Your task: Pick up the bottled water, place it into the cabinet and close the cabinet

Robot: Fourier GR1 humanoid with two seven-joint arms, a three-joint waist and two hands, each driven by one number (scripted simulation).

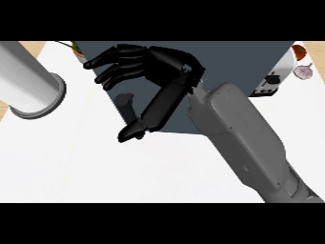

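Right robot hand [147,71] spread wide, fingers relaxed, holding nothing, over dark cabinet [256,59] at 12 o'clock. Grey forearm [246,138] entering from 5 o'clock. Grey cylinder [24,83] upright on white surface [123,167] at 9 o'clock. Bottled water position: cannot tell. Cabinet contents hidden.

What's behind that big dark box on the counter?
Behind the dark cabinet, a white toaster-like appliance and a small round item peek out at right. The rest is hidden by the cabinet and the right hand.
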